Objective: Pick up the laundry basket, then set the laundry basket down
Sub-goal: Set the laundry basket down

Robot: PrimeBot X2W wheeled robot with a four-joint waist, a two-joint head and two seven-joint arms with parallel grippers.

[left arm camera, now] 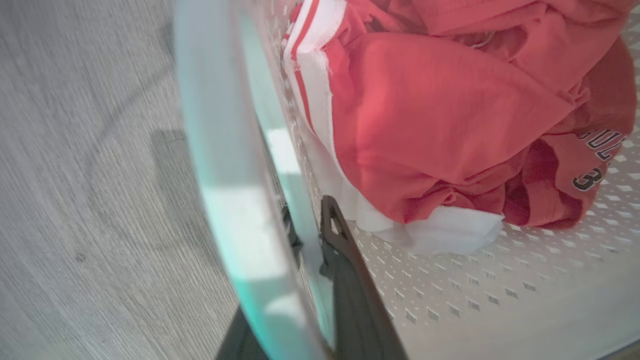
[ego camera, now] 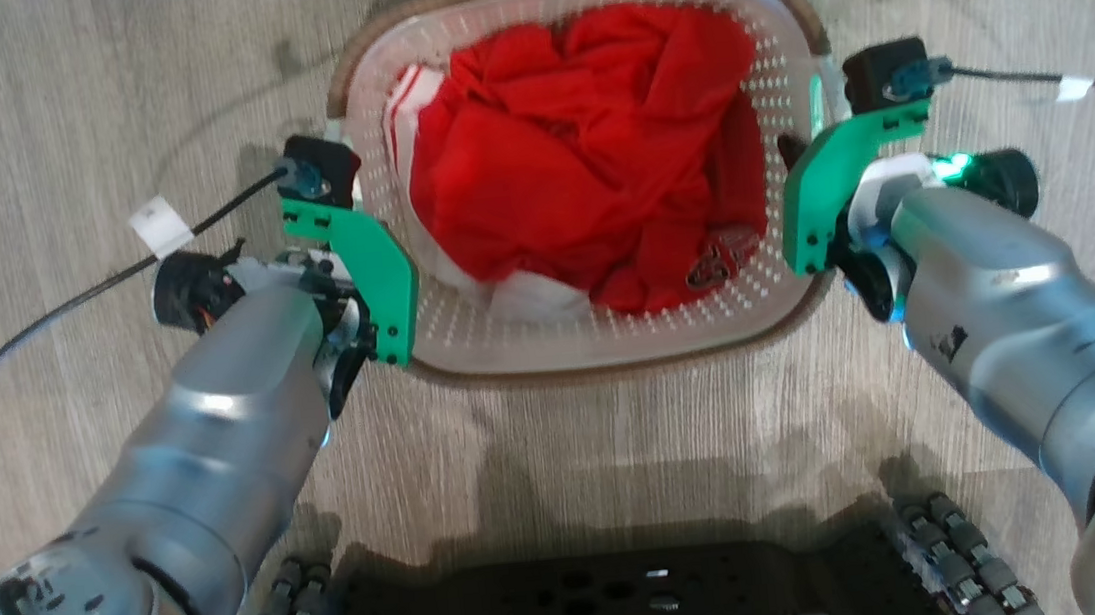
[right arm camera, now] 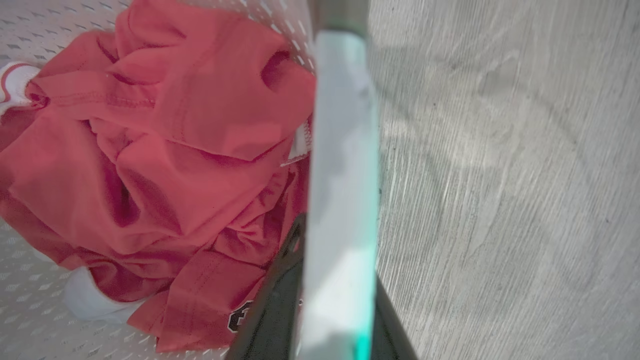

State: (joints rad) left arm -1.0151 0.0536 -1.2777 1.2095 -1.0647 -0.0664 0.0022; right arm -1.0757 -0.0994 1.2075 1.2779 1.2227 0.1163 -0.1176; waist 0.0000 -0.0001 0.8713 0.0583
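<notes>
Laundry basket (ego camera: pixel 613 359) at 12 o'clock. Left gripper (left arm camera: pixel 307 216) pinches its 9 o'clock handle (left arm camera: pixel 225 150), right gripper (right arm camera: pixel 340 230) pinches its 3 o'clock handle (right arm camera: pixel 342 140). Red jersey (ego camera: pixel 583 153) inside reads "3" (left arm camera: pixel 590 178); other lettering unreadable.

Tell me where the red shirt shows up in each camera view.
Head view: red shirt in the upper middle, piled inside the laundry basket.
Left wrist view: red shirt at upper right.
Right wrist view: red shirt across the left half.
Shared landmark: the laundry basket's perforated white wall beside the shirt.
</notes>
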